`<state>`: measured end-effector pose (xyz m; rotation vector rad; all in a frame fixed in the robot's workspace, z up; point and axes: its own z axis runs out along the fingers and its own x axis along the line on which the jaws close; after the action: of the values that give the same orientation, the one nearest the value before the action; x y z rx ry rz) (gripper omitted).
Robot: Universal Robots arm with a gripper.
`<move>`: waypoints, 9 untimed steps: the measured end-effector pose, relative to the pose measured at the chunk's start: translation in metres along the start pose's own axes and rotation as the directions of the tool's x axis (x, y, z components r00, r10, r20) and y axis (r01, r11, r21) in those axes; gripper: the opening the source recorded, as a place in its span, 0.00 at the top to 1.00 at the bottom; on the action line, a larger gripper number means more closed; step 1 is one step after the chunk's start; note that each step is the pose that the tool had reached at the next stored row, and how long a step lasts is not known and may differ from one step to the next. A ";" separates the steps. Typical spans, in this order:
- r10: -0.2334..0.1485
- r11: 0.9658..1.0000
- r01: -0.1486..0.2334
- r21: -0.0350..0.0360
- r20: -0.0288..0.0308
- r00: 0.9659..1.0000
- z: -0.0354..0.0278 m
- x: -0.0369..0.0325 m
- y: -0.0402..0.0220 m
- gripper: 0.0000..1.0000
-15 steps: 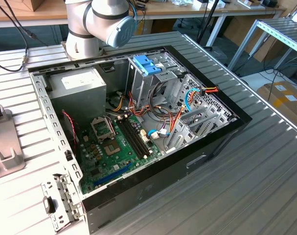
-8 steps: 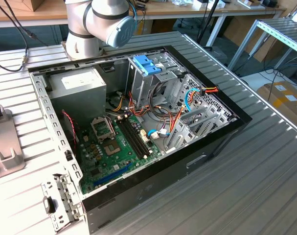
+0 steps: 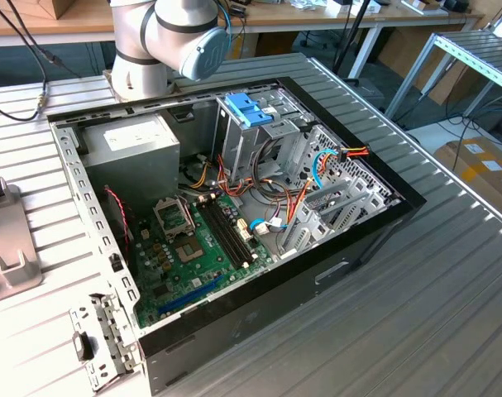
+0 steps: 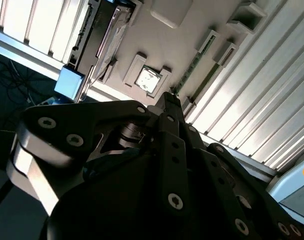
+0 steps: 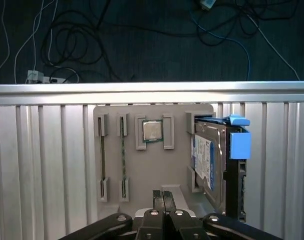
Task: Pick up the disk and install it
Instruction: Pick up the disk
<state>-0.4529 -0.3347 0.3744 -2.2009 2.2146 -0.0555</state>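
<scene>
The disk [image 5: 211, 165] stands on edge in a slot of a grey holder tray [image 5: 152, 170], its white-and-blue label facing the tray's middle and blue mounting pieces [image 5: 239, 145] on its sides. In the second wrist view the disk [image 4: 99, 35] shows beyond the gripper's linkage. My gripper [image 5: 163, 196] hovers over the tray's middle, shut with nothing between its fingers, and stands apart from the disk. The fingertips [image 4: 168, 102] are pressed together in both wrist views.
The tray also holds a processor chip [image 5: 152, 131] and memory sticks [image 5: 123, 155]. In the exterior view an open computer case [image 3: 358, 240] lies on the slatted table, with a drive cage with light-blue handles [image 3: 246, 107], a grey power supply [image 3: 135, 145] and a motherboard [image 3: 201, 248].
</scene>
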 end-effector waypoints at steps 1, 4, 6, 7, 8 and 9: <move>-0.006 1.000 0.006 0.000 0.000 1.000 0.0000 0.0000 0.0000 0.89; -0.024 1.000 0.024 0.000 0.001 1.000 0.0000 0.0000 0.0000 0.89; -0.036 0.999 0.036 0.000 0.001 0.999 0.0000 0.0000 0.0000 0.89; -0.042 0.999 0.042 0.001 0.002 0.999 0.0000 0.0000 0.0000 0.89; -0.049 0.999 0.049 0.001 0.002 0.999 0.0000 0.0000 0.0000 0.89; -0.050 0.999 0.050 0.001 0.002 0.999 0.0000 0.0000 0.0000 0.89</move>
<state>-0.4529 -0.3347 0.3744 -2.2555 2.1577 -0.0547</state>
